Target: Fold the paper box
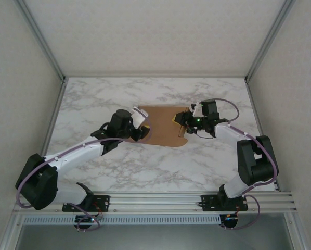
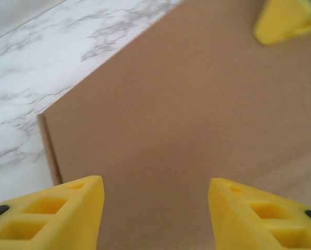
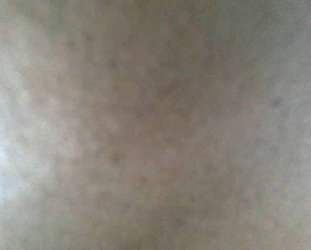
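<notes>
The paper box [image 1: 163, 126] lies as a flat brown cardboard sheet in the middle of the marble table. My left gripper [image 1: 143, 124] hovers over its left part. In the left wrist view the gripper [image 2: 155, 183] is open, its yellow fingers [image 2: 67, 208] wide apart above bare cardboard [image 2: 186, 104], with nothing between them. My right gripper [image 1: 182, 125] is at the sheet's right edge, where a flap seems raised. One of its yellow fingers [image 2: 285, 21] rests on top of the cardboard. In the right wrist view, blurred brown cardboard [image 3: 155, 125] sits right against the lens and hides the jaws.
The white marble table [image 1: 119, 166] extends around the sheet on all sides. Metal frame posts [image 1: 56, 109] and plain walls bound it left, right and back. The arm bases sit on the rail [image 1: 155, 200] at the near edge.
</notes>
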Robot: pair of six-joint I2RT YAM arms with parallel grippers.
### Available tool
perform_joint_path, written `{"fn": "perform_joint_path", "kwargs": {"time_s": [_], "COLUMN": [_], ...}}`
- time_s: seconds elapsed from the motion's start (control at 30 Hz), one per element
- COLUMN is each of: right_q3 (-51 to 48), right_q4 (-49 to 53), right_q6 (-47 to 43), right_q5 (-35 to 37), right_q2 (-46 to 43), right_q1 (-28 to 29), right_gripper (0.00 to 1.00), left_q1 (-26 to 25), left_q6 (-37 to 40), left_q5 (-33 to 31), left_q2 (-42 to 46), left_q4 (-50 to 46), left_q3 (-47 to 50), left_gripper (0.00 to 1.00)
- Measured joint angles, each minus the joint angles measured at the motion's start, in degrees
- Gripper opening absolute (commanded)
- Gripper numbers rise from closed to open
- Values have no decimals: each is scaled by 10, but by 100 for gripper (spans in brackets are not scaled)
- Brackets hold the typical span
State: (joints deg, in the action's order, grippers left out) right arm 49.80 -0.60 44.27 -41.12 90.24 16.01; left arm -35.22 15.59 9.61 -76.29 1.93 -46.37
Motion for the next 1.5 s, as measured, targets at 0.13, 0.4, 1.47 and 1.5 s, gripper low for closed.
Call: {"fn": "perform_joint_path", "kwargs": {"time_s": [0.13, 0.4, 1.47, 1.5], "right_q3": [0, 0, -47, -49], "right_q4": [0, 0, -82, -82], "right_q6": [0, 2, 139, 143], "right_q5": [-10, -24, -38, -40], "right_q2": [7, 13, 0, -1], "right_q1": [0, 0, -7, -7], "right_gripper": [52, 52, 42, 42], "left_q1": [-31, -70, -108, -108], "left_q6": [77, 171, 261, 262], "left_q5": [0, -5, -115, -111], "left_q2": [-9, -77, -97, -96], "left_q4": [-17, -46, 146, 145], "left_q3": [-1, -23, 49, 49], "left_gripper": [55, 57, 66, 66]}}
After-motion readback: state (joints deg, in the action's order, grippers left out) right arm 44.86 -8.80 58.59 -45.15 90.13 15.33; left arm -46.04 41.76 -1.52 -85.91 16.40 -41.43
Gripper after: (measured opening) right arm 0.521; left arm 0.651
